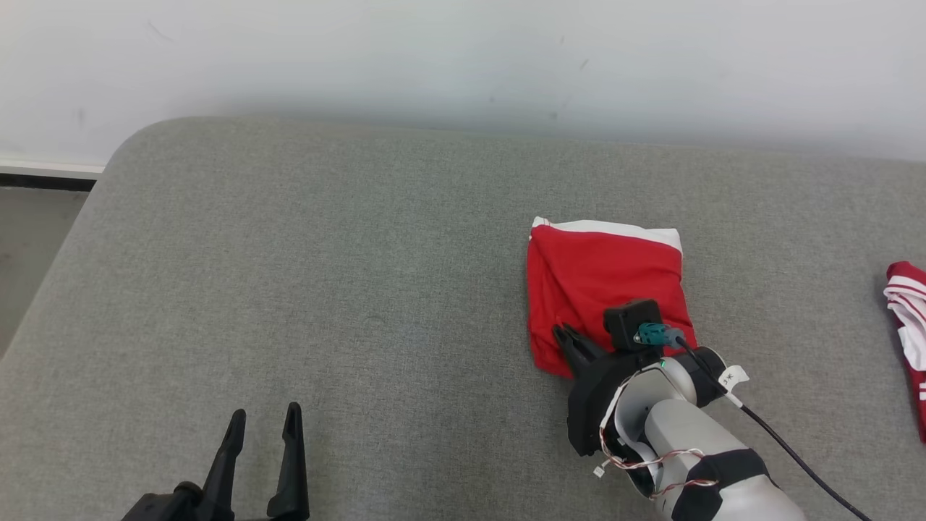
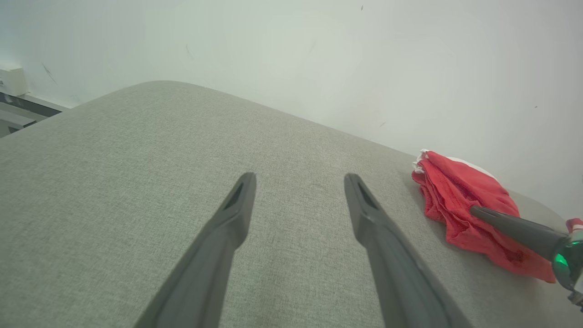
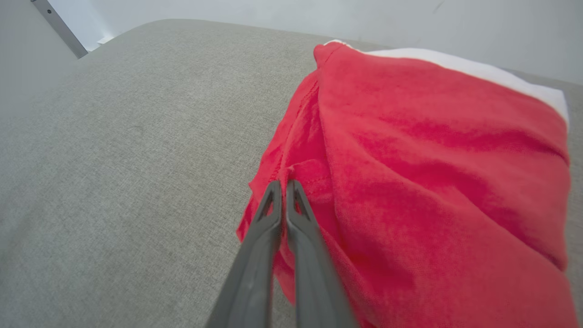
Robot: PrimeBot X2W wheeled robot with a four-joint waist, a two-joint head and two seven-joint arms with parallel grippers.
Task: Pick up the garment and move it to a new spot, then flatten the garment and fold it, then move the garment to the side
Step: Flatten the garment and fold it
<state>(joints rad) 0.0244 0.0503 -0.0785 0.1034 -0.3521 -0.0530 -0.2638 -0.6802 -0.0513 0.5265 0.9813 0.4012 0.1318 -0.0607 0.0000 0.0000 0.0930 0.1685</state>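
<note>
The right gripper [image 1: 561,332], its two dark fingers pressed together tip to tip, pinches a fold of hem at the near left corner of the red garment [image 1: 600,268]; in the right wrist view the cloth puckers where the closed fingertips [image 3: 291,191] meet it. The garment, folded into a rough square with a white band [image 1: 615,230] along its far edge, lies on the right half of a grey upholstered surface [image 1: 325,289], well short of the pale wall [image 1: 463,58] behind. A black cable [image 1: 796,456] trails from the right wrist toward the lower right corner. At the surface's right edge, well apart from the folded piece, lies a second red-and-white striped cloth [image 1: 910,318]. The left gripper [image 1: 264,414] hangs over bare grey fabric at the lower left, fingers spread wide and holding nothing; its wrist view shows the red garment [image 2: 455,196] off to its right with a right finger [image 2: 501,223] laid across it.
</note>
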